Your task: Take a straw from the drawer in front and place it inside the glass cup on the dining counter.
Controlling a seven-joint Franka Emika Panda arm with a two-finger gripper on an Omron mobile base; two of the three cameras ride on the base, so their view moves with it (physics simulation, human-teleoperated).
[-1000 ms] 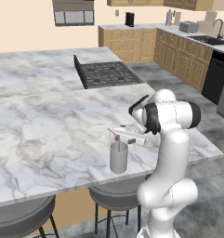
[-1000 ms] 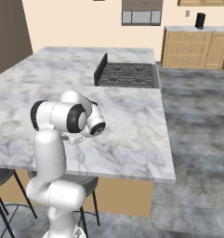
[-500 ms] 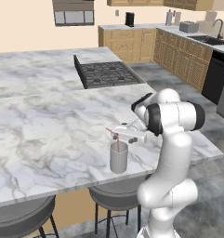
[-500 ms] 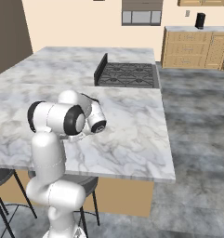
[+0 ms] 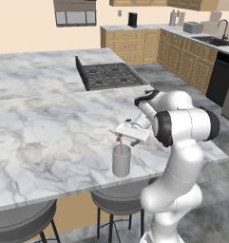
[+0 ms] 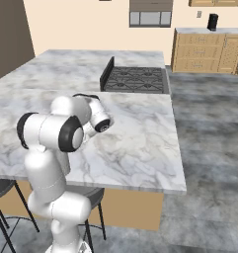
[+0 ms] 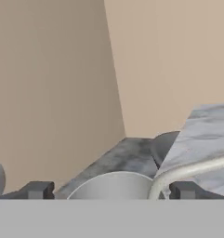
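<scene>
Left base view: the cup (image 5: 121, 161) stands upright near the front edge of the counter (image 5: 49, 133), with the straw (image 5: 119, 144) inside it, bent top poking above the rim. The gripper (image 5: 127, 136) hovers just above, holding nothing.

Right base view: the arm hides the cup.

Hand view: the fingertips (image 7: 38, 189) stand wide apart, the straw between them, close to the right one. A second ago the jaws were already open.
</scene>
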